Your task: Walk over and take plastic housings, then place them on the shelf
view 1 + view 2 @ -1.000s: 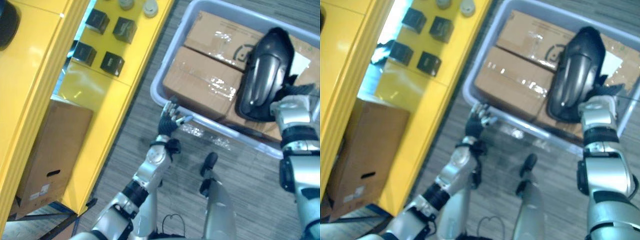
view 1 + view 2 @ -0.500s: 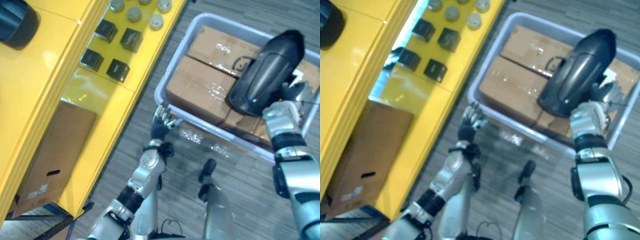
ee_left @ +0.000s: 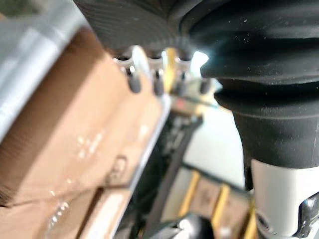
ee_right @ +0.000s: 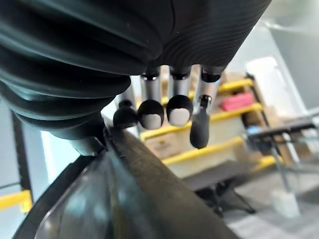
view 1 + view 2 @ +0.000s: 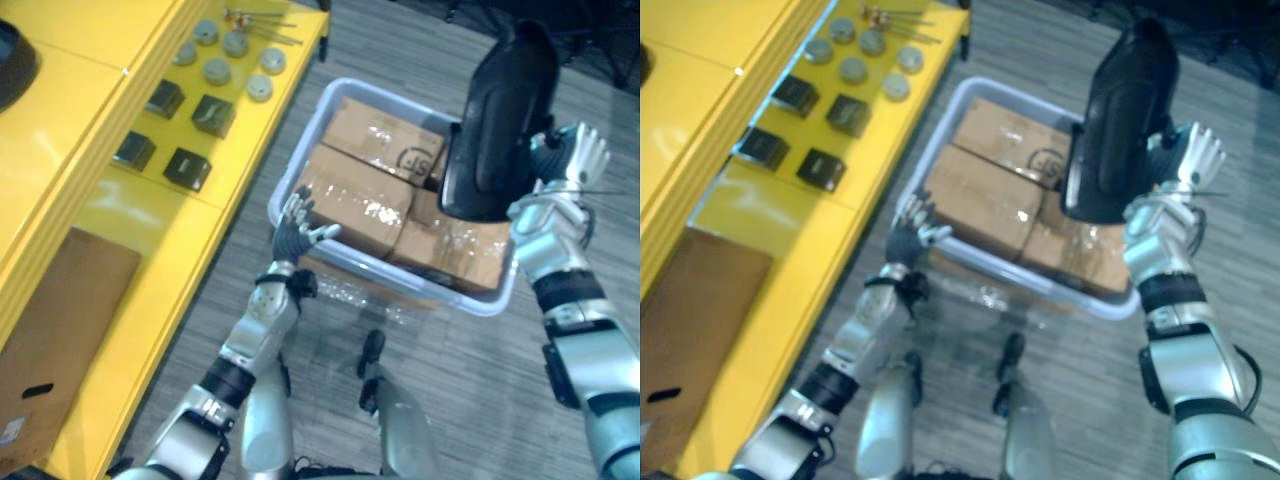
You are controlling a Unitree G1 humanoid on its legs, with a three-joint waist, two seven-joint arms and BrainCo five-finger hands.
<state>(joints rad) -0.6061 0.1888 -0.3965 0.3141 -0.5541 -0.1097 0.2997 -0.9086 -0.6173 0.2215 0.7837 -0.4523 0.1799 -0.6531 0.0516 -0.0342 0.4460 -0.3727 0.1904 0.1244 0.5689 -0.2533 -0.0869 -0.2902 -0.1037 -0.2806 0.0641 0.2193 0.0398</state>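
The black housing [image 5: 500, 110] covers the right hand's [image 5: 560, 187] palm and thumb, so the hold behind its straight fingers [image 5: 585, 150] cannot be told. Below those fingers it hides part of the cardboard boxes [image 5: 365, 195] in the grey bin [image 5: 300, 150]. In the right wrist view the housing runs off the picture's edge just under the fingertips [image 4: 152, 114]. Past the left hand's [image 5: 293, 228] fingers [image 3: 134, 83], in its wrist view, the background is a blur. Far from them, round pieces [image 5: 232, 68] on the yellow shelf [image 5: 120, 215] are too small to identify.

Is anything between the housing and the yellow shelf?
The grey bin and the left hand, raised beside the bin's corner, lie between the housing and the shelf. Small black boxes and grey discs occupy part of that shelf.
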